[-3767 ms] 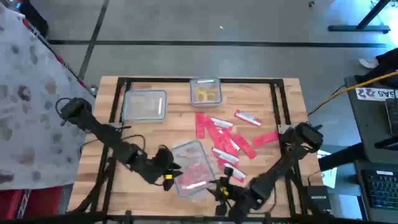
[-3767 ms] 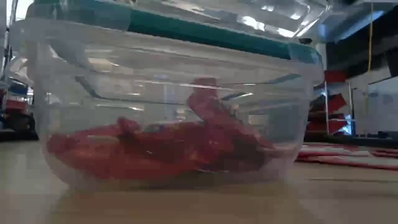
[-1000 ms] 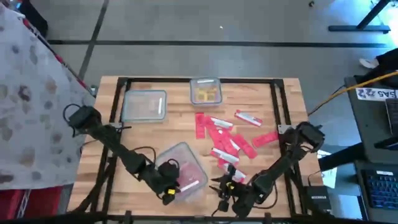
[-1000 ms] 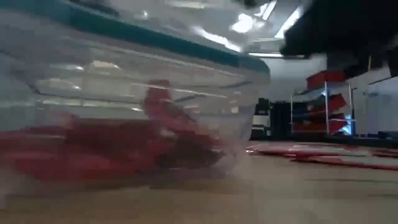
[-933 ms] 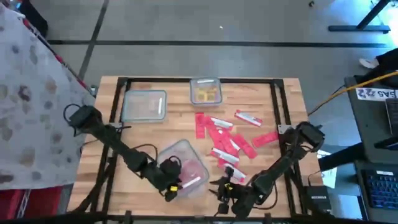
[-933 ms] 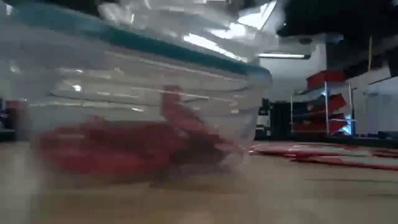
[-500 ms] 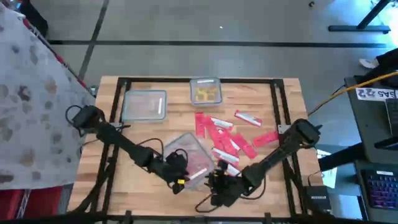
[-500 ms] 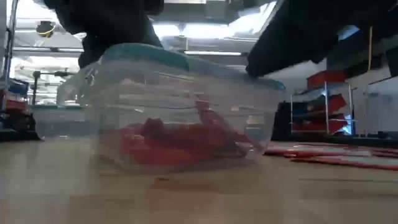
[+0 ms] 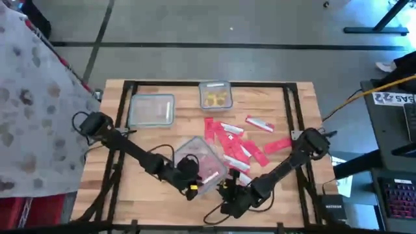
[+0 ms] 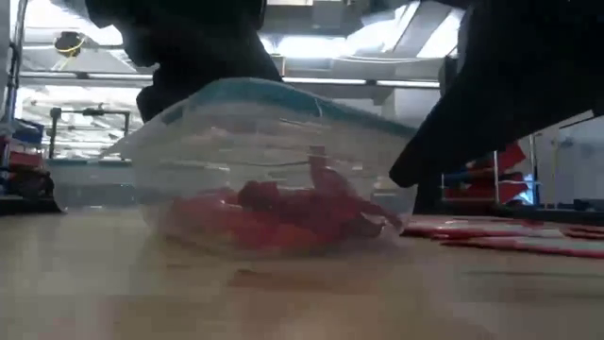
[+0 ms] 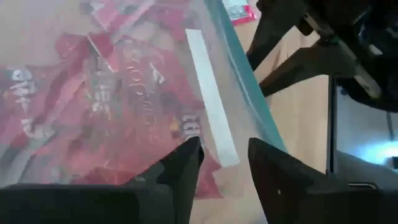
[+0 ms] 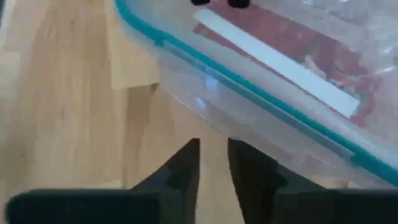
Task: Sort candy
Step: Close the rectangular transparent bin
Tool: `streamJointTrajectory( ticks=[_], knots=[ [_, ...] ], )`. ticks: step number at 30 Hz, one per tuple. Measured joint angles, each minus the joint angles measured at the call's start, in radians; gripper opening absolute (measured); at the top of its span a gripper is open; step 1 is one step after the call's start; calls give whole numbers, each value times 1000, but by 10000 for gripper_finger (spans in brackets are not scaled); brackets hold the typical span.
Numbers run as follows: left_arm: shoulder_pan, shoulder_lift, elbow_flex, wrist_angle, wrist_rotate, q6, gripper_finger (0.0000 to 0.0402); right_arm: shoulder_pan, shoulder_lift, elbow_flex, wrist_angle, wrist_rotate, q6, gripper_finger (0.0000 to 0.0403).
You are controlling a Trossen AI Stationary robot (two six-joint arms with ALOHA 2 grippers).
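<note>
Left gripper (image 11: pixel 221 165) fingers are part open near the tub (image 9: pixel 198 162) rim, right gripper (image 12: pixel 213 163) nearly closed beside it; red candy (image 9: pixel 237 146) remains unsorted beyond.

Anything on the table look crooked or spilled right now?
The clear plastic tub with the teal rim, holding red candy packets, sits skewed between the left gripper and right gripper. More red packets lie loose on the wooden table.
</note>
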Motion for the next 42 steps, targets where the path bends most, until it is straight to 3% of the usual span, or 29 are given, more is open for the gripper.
streamJointTrajectory(
  ticks=[4,12,24,34,42],
  knots=[
    [5,3,0,18,17,3,113,-26,0,0,0,32,4,5],
    [6,6,-1,27,28,21,60,-41,-3,0,10,121,-1,2],
    [11,8,-15,41,20,58,5,-59,-11,2,-1,95,4,0],
    [17,7,-25,51,16,73,0,-118,25,5,74,79,8,0],
    [27,13,-32,113,-48,112,0,-83,-91,7,-32,150,22,0]
  ],
)
